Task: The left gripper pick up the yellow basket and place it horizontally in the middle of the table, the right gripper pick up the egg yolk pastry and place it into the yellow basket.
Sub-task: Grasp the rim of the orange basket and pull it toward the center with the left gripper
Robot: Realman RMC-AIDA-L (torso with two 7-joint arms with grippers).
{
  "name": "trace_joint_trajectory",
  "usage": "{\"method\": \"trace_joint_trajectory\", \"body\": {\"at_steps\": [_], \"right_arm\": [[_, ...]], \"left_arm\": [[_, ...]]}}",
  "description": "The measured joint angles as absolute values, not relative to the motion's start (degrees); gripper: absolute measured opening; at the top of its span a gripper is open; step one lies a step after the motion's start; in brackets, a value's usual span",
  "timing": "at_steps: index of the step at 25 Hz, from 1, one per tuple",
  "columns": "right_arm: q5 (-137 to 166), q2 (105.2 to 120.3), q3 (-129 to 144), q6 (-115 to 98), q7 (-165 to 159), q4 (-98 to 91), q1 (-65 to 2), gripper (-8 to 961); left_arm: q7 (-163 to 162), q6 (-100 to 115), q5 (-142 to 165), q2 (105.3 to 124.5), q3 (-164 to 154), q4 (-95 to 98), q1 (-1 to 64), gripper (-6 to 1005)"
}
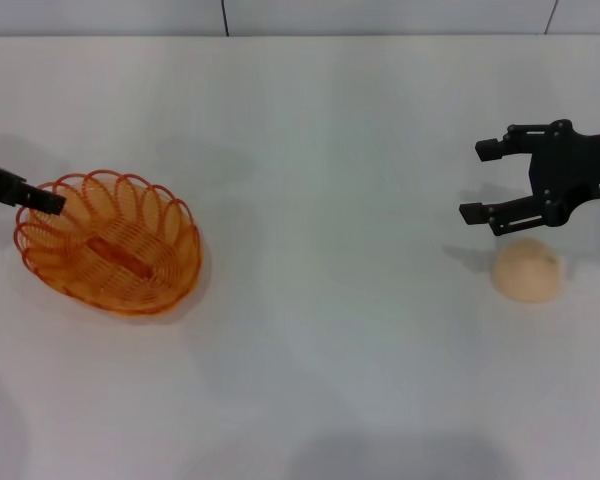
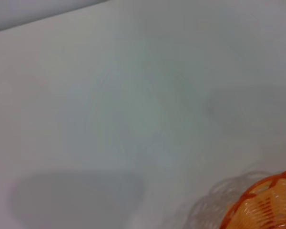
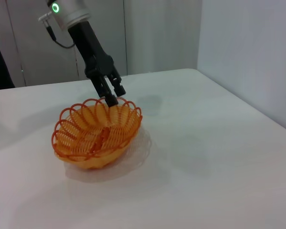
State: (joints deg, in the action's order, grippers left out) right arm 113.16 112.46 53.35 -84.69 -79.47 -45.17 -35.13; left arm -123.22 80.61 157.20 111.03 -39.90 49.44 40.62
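The yellow basket [image 1: 110,245] sits at the left of the white table [image 1: 320,130], its long axis slanting. My left gripper [image 1: 42,201] reaches in from the left edge, its fingers closed on the basket's left rim; it also shows in the right wrist view [image 3: 111,98] at the basket's [image 3: 97,133] far rim. A piece of the rim shows in the left wrist view [image 2: 267,205]. The egg yolk pastry [image 1: 526,270] lies on the table at the right. My right gripper [image 1: 478,182] is open and empty, just behind and left of the pastry, not touching it.
The table's far edge meets a grey wall [image 1: 380,15] at the back. The right wrist view shows the table's edge [image 3: 248,102] near a wall on that side. Nothing else stands on the tabletop.
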Motion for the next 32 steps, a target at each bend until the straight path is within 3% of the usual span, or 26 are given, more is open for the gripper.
{"method": "trace_joint_trajectory", "body": {"at_steps": [15,26,32], "right_arm": [[113.15,113.17,53.32,-83.44,-79.52,-45.00,-35.00,815],[113.12,113.63,52.93,-83.56,-79.68,-45.12,-34.51,808],[113.11,113.72,52.90,-83.77,-79.78,-45.19,-34.46,804]], "left_arm": [[-121.94,77.73,157.34,111.98,-39.90,46.51,40.79,698],[-121.34,76.87,157.20,112.67,-39.98,46.41,40.60,254],[-121.02,76.42,155.70,113.32,-39.92,46.40,40.56,107]]}}
